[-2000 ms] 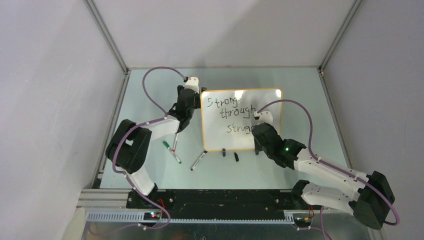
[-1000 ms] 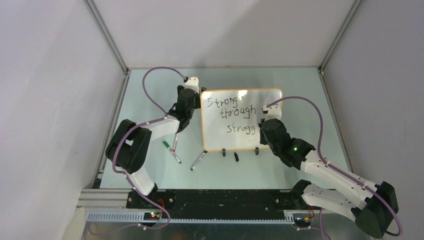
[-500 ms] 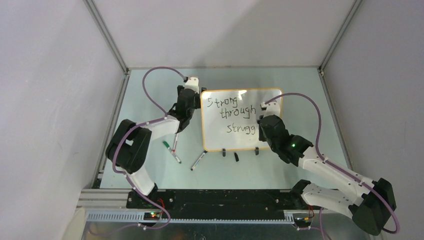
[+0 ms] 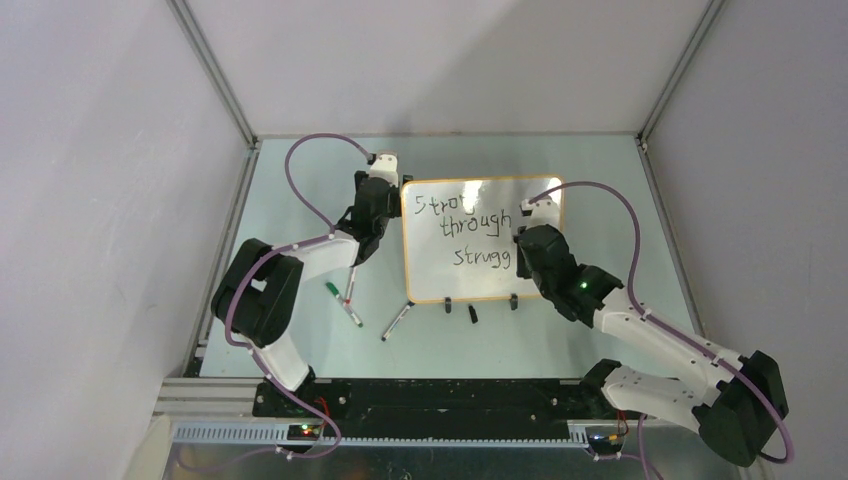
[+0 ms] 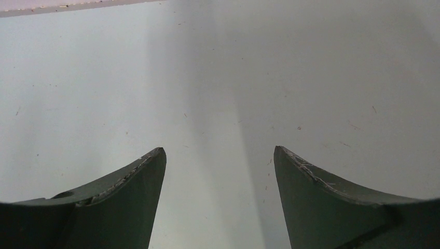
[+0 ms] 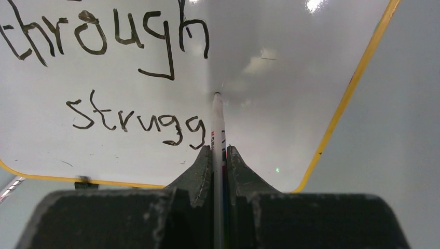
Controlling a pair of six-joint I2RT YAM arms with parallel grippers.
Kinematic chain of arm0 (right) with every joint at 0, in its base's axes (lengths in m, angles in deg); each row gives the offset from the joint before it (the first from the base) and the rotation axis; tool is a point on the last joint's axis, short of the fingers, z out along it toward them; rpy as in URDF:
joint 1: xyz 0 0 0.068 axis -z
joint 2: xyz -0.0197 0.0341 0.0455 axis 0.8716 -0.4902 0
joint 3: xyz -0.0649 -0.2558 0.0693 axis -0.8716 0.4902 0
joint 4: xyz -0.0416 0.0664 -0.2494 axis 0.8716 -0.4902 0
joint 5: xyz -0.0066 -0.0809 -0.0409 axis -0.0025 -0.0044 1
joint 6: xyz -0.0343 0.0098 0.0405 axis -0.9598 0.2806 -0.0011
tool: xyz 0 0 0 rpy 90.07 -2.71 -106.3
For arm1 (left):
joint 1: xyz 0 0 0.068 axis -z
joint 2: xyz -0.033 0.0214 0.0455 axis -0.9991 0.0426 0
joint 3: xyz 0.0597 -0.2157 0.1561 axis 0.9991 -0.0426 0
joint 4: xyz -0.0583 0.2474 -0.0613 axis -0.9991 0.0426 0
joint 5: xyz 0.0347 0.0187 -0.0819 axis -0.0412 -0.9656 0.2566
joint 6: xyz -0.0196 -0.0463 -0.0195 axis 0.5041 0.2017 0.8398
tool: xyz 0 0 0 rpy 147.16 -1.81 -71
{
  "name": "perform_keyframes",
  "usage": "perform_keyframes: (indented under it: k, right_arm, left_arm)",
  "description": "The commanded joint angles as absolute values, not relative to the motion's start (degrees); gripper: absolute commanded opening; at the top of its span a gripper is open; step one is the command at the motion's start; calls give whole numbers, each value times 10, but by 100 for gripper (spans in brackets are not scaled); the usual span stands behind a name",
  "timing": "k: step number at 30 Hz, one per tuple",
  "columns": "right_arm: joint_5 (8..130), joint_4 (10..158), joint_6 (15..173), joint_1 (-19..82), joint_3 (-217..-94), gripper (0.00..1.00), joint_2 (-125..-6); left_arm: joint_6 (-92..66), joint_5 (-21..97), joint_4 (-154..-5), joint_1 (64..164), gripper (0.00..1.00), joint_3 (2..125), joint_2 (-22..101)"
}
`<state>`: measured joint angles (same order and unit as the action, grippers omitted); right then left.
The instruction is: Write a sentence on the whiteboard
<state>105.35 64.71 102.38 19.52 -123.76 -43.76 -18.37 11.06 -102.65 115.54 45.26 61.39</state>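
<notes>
Right hand [image 6: 218, 155] clamped tight on the marker [image 6: 217, 116], its tip at the whiteboard [image 6: 280, 88], seemingly touching, just right of the sentence [image 6: 140, 122], whose last line reads "strugg". The whiteboard lies in the middle of the bench [image 4: 600, 180]. Left hand [image 5: 218, 155], spread wide apart, hovers over the bench just off the whiteboard's left edge.

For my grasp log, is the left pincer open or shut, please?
Open: the left pincer shows its fingers wide apart, nothing between them.
</notes>
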Motion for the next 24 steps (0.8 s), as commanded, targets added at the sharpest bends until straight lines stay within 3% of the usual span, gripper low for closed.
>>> perform_keyframes:
  k: [1, 24]
  right_arm:
    - [1048, 652, 1034, 199, -1257, 0, -447]
    - [1039, 593, 1091, 174, -1228, 0, -420]
  left_arm:
    - [-184, 115, -1053, 1158, 82, 448, 600]
    - [-184, 115, -1052, 1158, 82, 449, 602]
